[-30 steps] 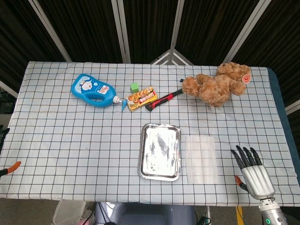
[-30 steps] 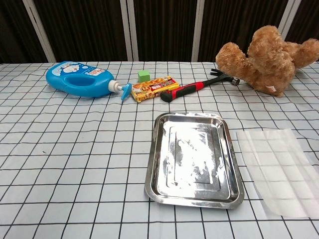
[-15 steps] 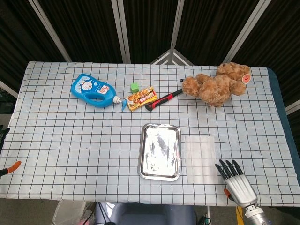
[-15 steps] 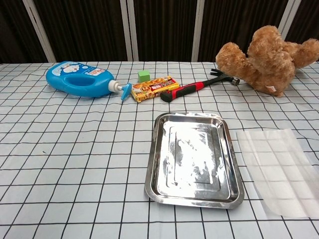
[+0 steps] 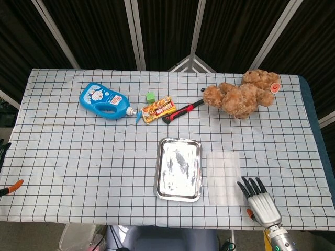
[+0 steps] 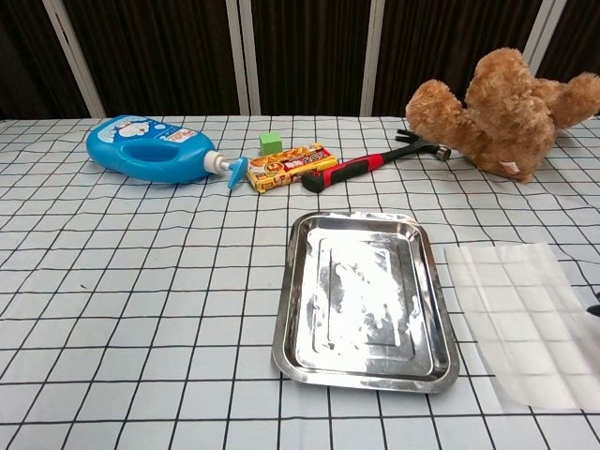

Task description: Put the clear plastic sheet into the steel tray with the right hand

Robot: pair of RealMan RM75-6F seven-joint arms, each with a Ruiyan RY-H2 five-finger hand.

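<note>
A clear plastic sheet (image 5: 224,177) (image 6: 521,319) lies flat on the checked tablecloth, just right of the steel tray (image 5: 180,169) (image 6: 365,297). The tray is empty and shiny. My right hand (image 5: 258,201) hovers near the table's front edge, just beyond the sheet's front right corner, with its fingers spread and nothing in them. In the chest view only a dark fingertip shows at the right edge. My left hand shows only in part, at the left edge of the head view.
At the back lie a blue detergent bottle (image 5: 103,101), a small green cube (image 5: 150,97), a snack packet (image 5: 157,109), a red-handled hammer (image 5: 182,110) and a brown teddy bear (image 5: 241,97). My left hand's orange-tipped thumb (image 5: 10,189) pokes in at the left edge.
My right hand has moved left and toward the front edge, from right of the sheet to its front right corner. The sheet and tray have not moved.
</note>
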